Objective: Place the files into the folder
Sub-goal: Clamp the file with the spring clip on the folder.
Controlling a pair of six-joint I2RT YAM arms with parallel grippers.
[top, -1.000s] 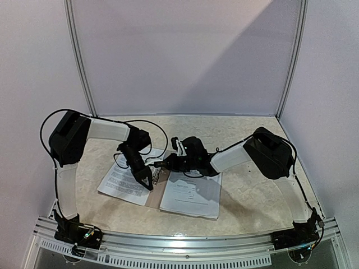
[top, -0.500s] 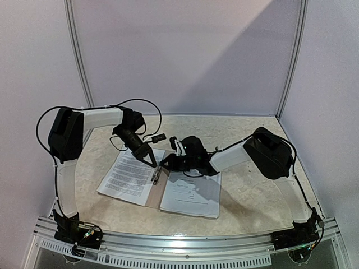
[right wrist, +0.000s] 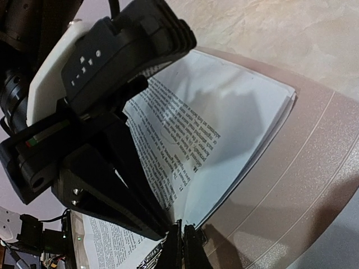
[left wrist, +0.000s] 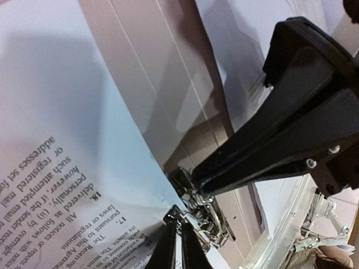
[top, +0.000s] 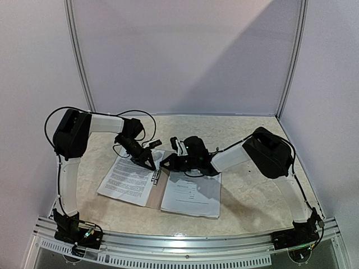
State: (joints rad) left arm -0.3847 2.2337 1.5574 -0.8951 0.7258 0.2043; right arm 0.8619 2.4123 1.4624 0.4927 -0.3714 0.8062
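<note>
The folder (top: 157, 194) lies open and flat on the counter (top: 252, 196), midway between the two arms. Its spine is its long axis, running from far to near and leaning slightly left at the near end. The small metal clip (top: 156, 176) lies lengthwise along that spine, about midway along it. The files rest on both covers: a printed stack (top: 126, 179) on the left cover and a stack of sheets on the right. Each has its long side roughly parallel to the spine, with the lines of text running across. The left jaws come in from the far left and the right jaws from the right. Both sets of tips meet at the far end of the clip, just beside each other, so neither arm is clearly nearer. In the left wrist view the left jaws are closed to a sliver right against the clip's metal (left wrist: 205, 218); I cannot tell whether they pinch part of it. The right jaws are pressed together with their tip on the clip, and nothing shows held between them. Seen from the right wrist, the left stack's inner edge (right wrist: 185, 207) bows up off the cover as it nears the clip; whether it sits under the clip is hidden. The coming move likely turns on that edge sliding sideways toward the spine, square to the clip's length.
</note>
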